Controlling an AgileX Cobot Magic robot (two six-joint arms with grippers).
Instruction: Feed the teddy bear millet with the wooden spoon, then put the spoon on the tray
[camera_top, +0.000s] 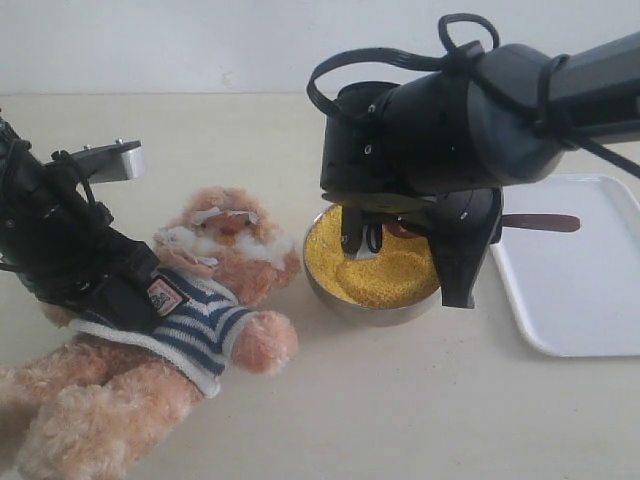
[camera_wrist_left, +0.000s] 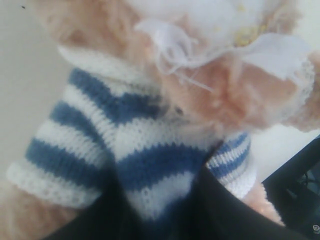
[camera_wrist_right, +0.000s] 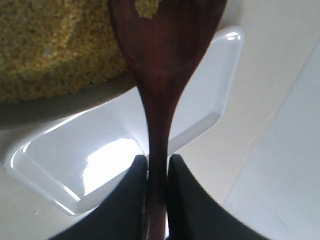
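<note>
Quick update from us: our right claw (camera_wrist_right: 157, 165) is clamped tight on the slim handle of the wooden spoon (camera_wrist_right: 167, 55). The spoon head sits over the millet (camera_top: 390, 265) in the metal bowl (camera_top: 350, 305) with just a few grains on it. The white tray (camera_top: 570, 300) sits just beside the bowl. Our left claw (camera_wrist_left: 157, 215) is pinched shut on the striped shirt of the teddy bear (camera_top: 225, 240), which is lying on the tabletop (camera_top: 420, 400) with its head right by the bowl.
</note>
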